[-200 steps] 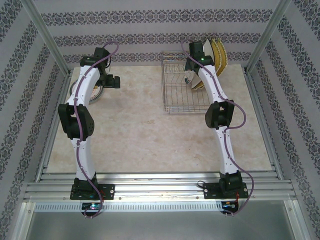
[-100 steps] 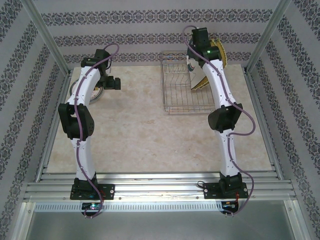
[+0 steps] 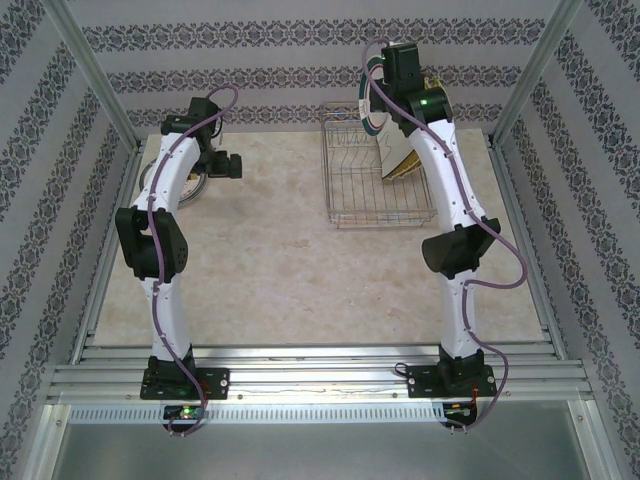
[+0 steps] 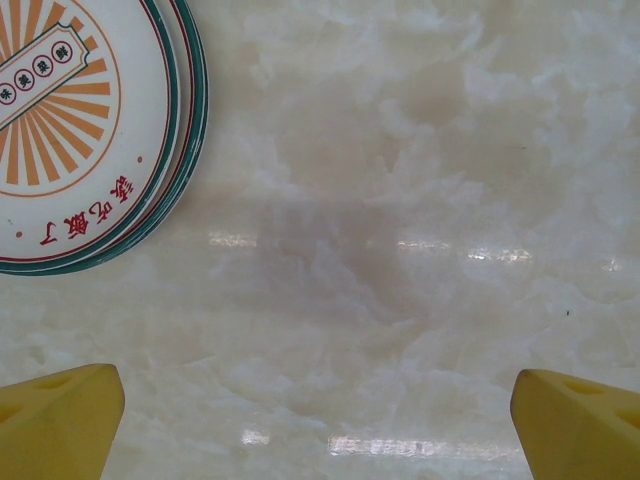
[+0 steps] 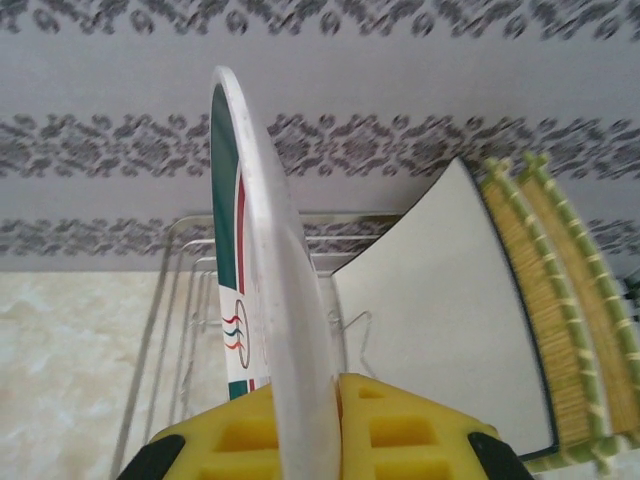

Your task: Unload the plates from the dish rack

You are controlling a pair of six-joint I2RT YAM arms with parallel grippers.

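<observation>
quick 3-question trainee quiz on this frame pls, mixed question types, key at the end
1. How many yellow woven plates lean in the dish rack?
2. The right gripper is shut on: A) a rack wire, B) the green-banded plate, C) nothing.
3. True or false: the left gripper is clamped on the stacked round plates.
Key: 1 two; 2 B; 3 false, it hangs open over bare table beside them.

We note: worktop point(image 4: 400, 200) marble-look, glossy, showing light glints; dish rack point(image 3: 360, 190) thin bright metal wire; green-banded plate point(image 5: 275, 300) smooth, glazed; yellow plates point(image 5: 560, 290) rough weave; right claw point(image 5: 330, 430) fingers point(image 5: 410, 435) matt yellow plastic.
</observation>
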